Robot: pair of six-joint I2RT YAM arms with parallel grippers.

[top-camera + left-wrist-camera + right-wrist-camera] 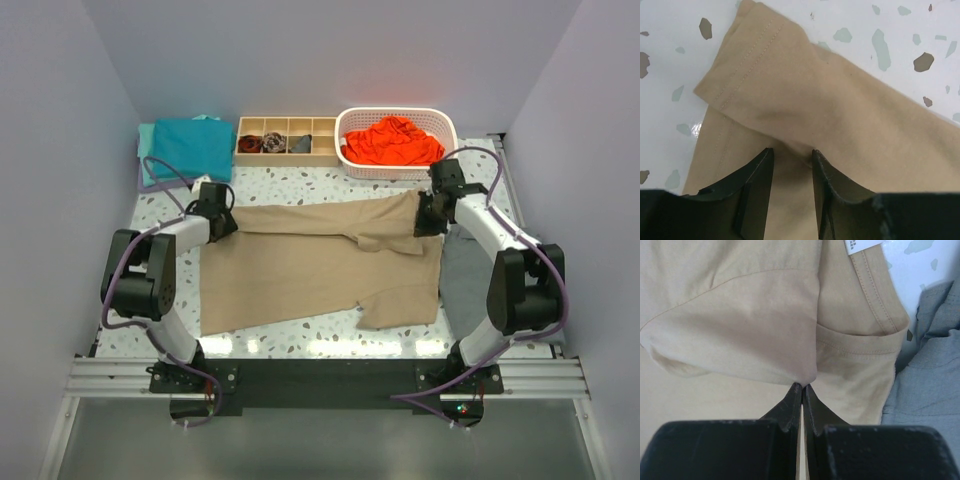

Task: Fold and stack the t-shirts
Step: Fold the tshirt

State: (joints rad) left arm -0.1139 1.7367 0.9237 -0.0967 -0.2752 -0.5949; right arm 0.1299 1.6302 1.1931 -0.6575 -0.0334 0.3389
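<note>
the left gripper [792, 154] stands part open over the folded-over edge of the plain tan cotton t-shirt [300, 270], which lies spread between the arms. it grips nothing, so that loose fold may spring back. the right gripper [802, 386] is pinched shut on the shirt's fold near the collar, and a tug there could drag it askew onto the flat grey cloth [932, 370].

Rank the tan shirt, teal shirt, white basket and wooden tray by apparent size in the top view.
1. tan shirt, clearly largest.
2. white basket.
3. teal shirt.
4. wooden tray, only slightly smaller than the teal shirt, so those two are nearly tied.
</note>
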